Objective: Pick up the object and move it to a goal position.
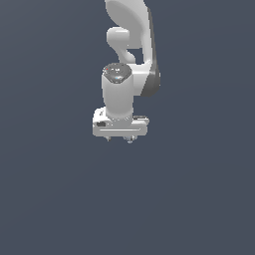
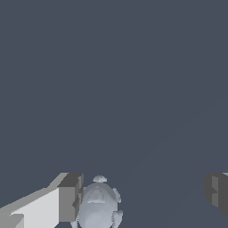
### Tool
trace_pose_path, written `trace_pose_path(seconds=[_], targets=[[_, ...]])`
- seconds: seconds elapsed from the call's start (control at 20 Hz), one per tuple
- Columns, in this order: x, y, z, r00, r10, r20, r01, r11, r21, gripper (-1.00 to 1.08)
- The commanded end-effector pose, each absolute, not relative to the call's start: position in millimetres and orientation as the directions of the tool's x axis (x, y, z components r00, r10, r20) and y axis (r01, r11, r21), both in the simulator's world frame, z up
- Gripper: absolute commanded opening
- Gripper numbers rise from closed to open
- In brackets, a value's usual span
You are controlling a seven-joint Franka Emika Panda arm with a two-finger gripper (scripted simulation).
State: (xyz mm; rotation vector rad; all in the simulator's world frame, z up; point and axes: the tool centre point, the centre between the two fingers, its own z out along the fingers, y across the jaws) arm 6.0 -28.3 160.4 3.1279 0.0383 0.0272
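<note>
In the wrist view the object (image 2: 98, 205), a small pale blue-grey bumpy lump, sits between the fingers of my white gripper (image 2: 143, 196). It lies right beside one grey finger pad (image 2: 69, 198), and I cannot tell if they touch. A wide gap separates it from the other pad (image 2: 217, 190). The jaws stand open. In the exterior view the gripper (image 1: 119, 140) points down below the white arm (image 1: 119, 94), only its short fingertips (image 1: 130, 141) show, and the object is mostly hidden there.
A plain dark blue-grey floor (image 1: 199, 199) fills both views, with no other objects, edges or goal marker showing.
</note>
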Motion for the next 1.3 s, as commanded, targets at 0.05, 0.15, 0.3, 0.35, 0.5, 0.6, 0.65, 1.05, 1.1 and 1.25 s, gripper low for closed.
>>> trace_pose_path(seconds=[0.05, 0.15, 0.3, 0.35, 0.5, 0.6, 0.65, 1.05, 1.1, 1.25], targets=[[5.7, -27.7, 160.1, 0.999, 0.029, 0.017, 0.028, -1.0, 0.013, 1.0], [4.5, -27.3, 159.1, 0.999, 0.037, 0.017, 0.037, -0.999, 0.014, 1.0], [1.3, -26.0, 156.2, 0.998, 0.062, 0.016, 0.062, -0.998, 0.014, 1.0], [-0.1, -25.3, 155.0, 0.997, 0.074, 0.015, 0.074, -0.997, 0.014, 1.0], [-5.6, -22.9, 150.3, 0.993, 0.116, 0.014, 0.116, -0.993, 0.014, 1.0], [-10.3, -21.0, 146.5, 0.988, 0.151, 0.012, 0.151, -0.988, 0.014, 1.0], [-13.0, -19.8, 144.3, 0.985, 0.171, 0.012, 0.171, -0.985, 0.014, 1.0], [-42.9, -7.3, 122.6, 0.926, 0.378, 0.005, 0.378, -0.926, 0.011, 1.0], [-47.4, -5.5, 119.6, 0.913, 0.407, 0.004, 0.407, -0.913, 0.01, 1.0], [-60.9, -0.1, 111.2, 0.872, 0.489, 0.002, 0.489, -0.872, 0.008, 1.0]])
